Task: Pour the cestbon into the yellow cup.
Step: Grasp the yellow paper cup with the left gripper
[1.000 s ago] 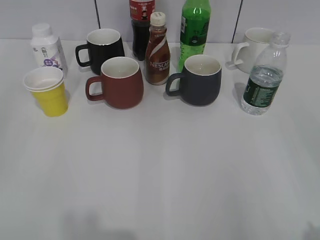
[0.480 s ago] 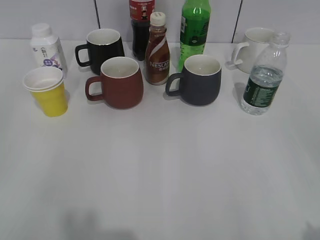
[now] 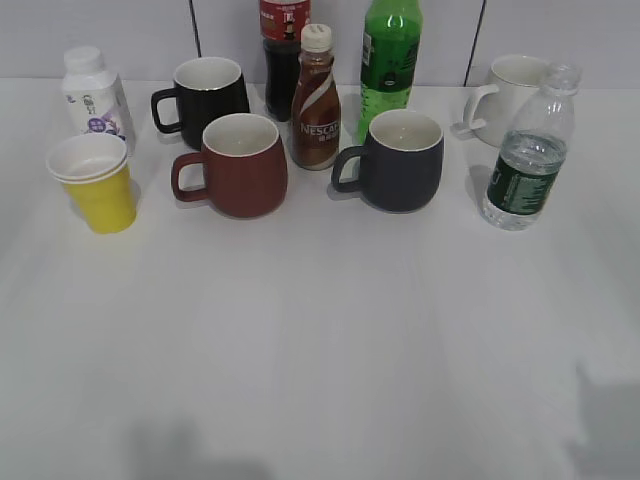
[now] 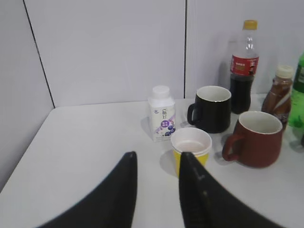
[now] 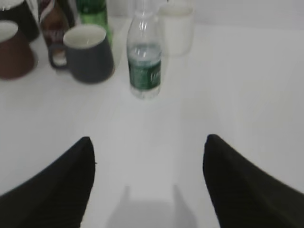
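Note:
The cestbon (image 3: 527, 150), a clear bottle with a dark green label, stands upright at the right of the table, in front of a white mug; it also shows in the right wrist view (image 5: 145, 57). The yellow cup (image 3: 93, 182) stands at the left, open side up, and shows in the left wrist view (image 4: 191, 149). My left gripper (image 4: 156, 159) is open and empty, well short of the yellow cup. My right gripper (image 5: 148, 142) is wide open and empty, well short of the cestbon. Neither gripper shows in the exterior view.
A black mug (image 3: 205, 98), a brown mug (image 3: 238, 165) and a dark grey mug (image 3: 397, 158) stand mid-table. Behind are a cola bottle (image 3: 283, 50), a Nescafe bottle (image 3: 315, 100), a green bottle (image 3: 388, 55), a white mug (image 3: 510, 92) and a small milk bottle (image 3: 93, 95).
A grey shadow has appeared at the lower right corner of the table in the exterior view. The objects have not moved.

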`<state>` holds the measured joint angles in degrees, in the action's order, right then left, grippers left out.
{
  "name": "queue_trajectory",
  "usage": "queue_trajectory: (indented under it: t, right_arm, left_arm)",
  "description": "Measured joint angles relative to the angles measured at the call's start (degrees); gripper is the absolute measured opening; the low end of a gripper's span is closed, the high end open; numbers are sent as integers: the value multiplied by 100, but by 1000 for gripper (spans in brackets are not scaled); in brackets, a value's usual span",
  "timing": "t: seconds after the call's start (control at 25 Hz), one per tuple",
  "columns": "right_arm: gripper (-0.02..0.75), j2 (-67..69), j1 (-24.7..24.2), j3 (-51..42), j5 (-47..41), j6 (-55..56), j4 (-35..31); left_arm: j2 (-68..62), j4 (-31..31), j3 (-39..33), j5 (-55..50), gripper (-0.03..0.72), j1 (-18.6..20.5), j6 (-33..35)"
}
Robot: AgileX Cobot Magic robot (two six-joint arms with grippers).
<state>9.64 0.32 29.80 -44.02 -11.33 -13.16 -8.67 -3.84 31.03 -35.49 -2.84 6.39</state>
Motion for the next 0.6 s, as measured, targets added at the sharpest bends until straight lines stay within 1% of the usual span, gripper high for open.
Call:
queue_trajectory:
  t: [0.12, 0.28, 0.48, 0.6]
  right_arm:
    - [534, 420, 31, -105, 748, 0, 0]
    - [534, 890, 149, -144, 1533, 0, 0]
    - [534, 1657, 536, -144, 2205, -4, -11]
    - [534, 2296, 687, -144, 2679, -4, 6]
  left_arm:
    - [-676, -100, -248, 521, 237, 0, 0]
    - [-1689, -559, -570, 1539, 237, -62, 0]
    - [-3064, -748, -635, 2794, 243, -67, 0]
    - [-4052, -794, -635, 3549, 244, -179, 0]
